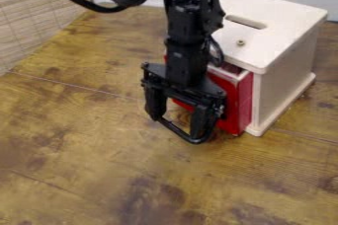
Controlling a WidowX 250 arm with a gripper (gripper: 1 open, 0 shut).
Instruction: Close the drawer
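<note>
The red drawer [232,101] sticks partly out of the lower left side of a cream-white cabinet [271,56]. Its black looped handle [199,132] shows near the floor, largely hidden behind my gripper. My black gripper [181,113] hangs straight down in front of the drawer's front plate, fingers [150,99] spread open, one on each side of the handle area. Nothing is held between them. The gripper appears pressed against or right at the drawer front; I cannot tell whether they touch.
The cabinet has a slot and a small knob on top. Worn wooden tabletop [93,160] stretches left and toward the front. A woven pale surface [27,22] lies at the far left edge.
</note>
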